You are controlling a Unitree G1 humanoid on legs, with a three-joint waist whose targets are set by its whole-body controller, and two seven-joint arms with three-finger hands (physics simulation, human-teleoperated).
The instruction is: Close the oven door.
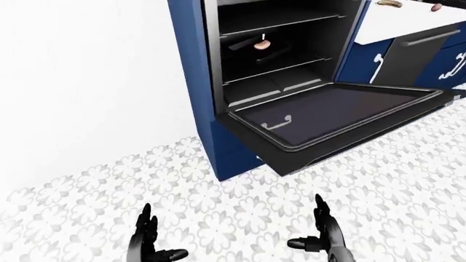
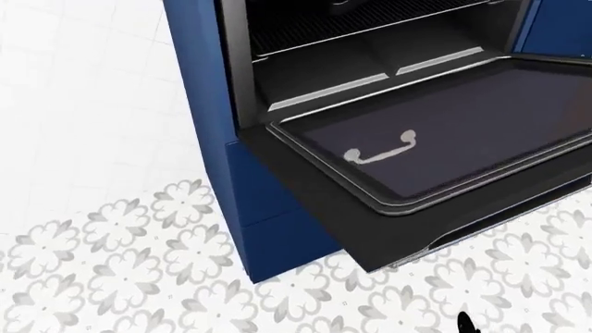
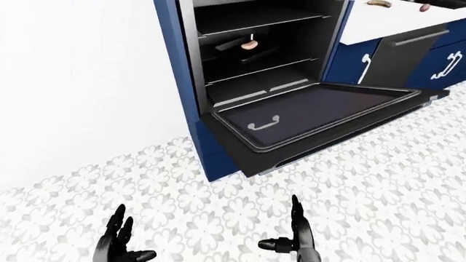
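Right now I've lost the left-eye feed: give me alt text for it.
The oven door hangs fully open and flat, its glass panel facing up, below a dark cavity with wire racks. Both hands, left hand and right hand, are open and low over the patterned floor, short of the door. Blue cabinets stand to the right.
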